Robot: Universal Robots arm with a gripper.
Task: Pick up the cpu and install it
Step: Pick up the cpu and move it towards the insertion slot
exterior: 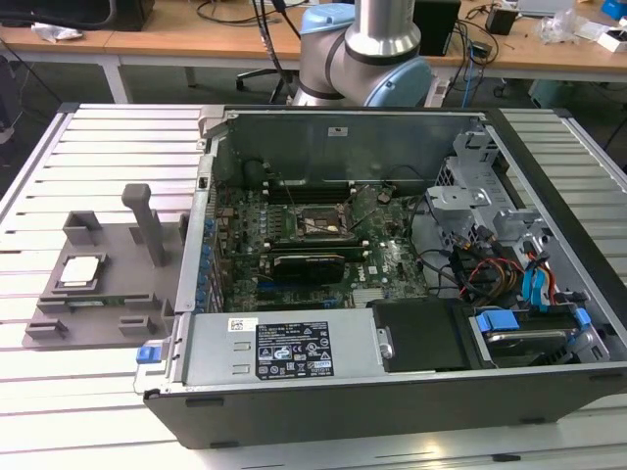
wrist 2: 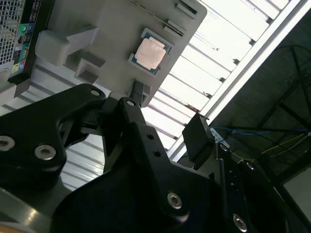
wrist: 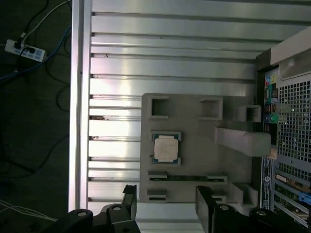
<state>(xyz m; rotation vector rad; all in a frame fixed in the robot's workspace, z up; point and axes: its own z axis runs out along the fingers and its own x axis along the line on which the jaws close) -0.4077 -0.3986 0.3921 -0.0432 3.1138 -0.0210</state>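
The cpu (exterior: 80, 270) is a small square chip with a silvery lid. It lies flat in a square recess of the grey fixture tray (exterior: 122, 257), on the exterior view's left, beside the open computer case. In both wrist views my gripper (wrist: 166, 194) hangs well above the tray, open, with nothing between its two dark fingers (wrist: 129, 193). The cpu (wrist: 166, 148) lies apart from the fingertips. In the second wrist view the cpu (wrist 2: 151, 51) is beyond the gripper (wrist 2: 167, 114). The dark square socket (exterior: 312, 223) sits mid-motherboard inside the case.
The tray has an upright post (exterior: 149, 223) and several raised blocks around the chip. The open computer case (exterior: 294, 352) holds cables, a drive cage (exterior: 470, 186) and a power supply. The slatted metal table (exterior: 108, 147) ends near the tray. My arm's base (exterior: 377, 39) stands behind the case.
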